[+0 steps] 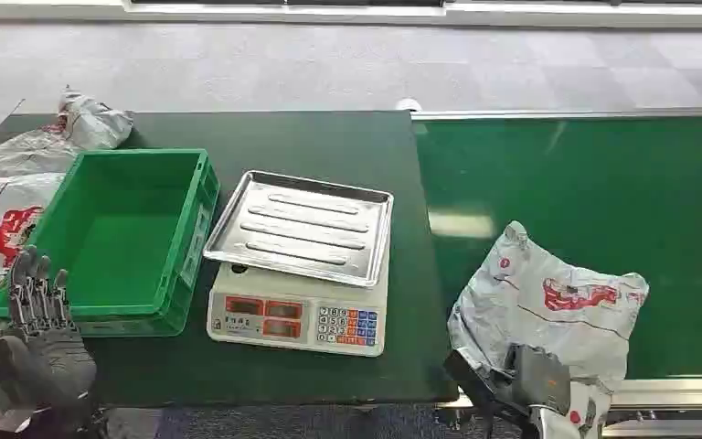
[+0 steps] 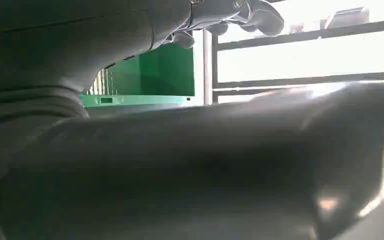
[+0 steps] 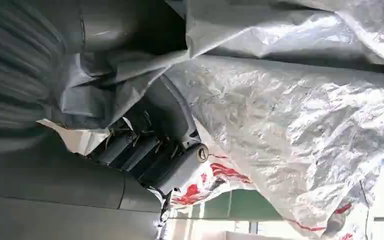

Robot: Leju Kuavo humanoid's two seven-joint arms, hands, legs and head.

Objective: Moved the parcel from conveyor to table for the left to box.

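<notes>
Holding the parcel (image 1: 548, 302) by its near edge, the right hand (image 1: 521, 384) stood at the 5 o'clock part of the head view, at the near rim of the conveyor (image 1: 585, 183). In the right wrist view the dark fingers (image 3: 130, 150) were closed on the grey plastic of this parcel (image 3: 290, 125), and the crumpled bag with red print spread over the hand. The parcel lay on the green belt, to the right of the dark green surface (image 1: 329, 146) and apart from it.

At 7 o'clock the left hand (image 1: 44, 338) was raised at the near edge of the surface, just beside the near left corner of the green box (image 1: 119, 233). Its fingers (image 1: 37, 293) pointed upward and were a little apart, and they held nothing. In the left wrist view the thick grey thumb (image 2: 180, 165) was very close and blurred, and a part of the green box (image 2: 150, 75) was seen behind it.

Near the middle, at 6 o'clock from the centre, the scale (image 1: 302, 311) stood on the surface with its red displays and coloured keys toward the robot, and the steel tray (image 1: 302, 224) lay on its top. The box was just to the left of the scale.

Farther at 9 and 10 o'clock, other grey bags (image 1: 27, 155) lay on the left end of the surface beside the box. Beyond all, at 12 o'clock, was the grey tiled floor (image 1: 329, 64).
</notes>
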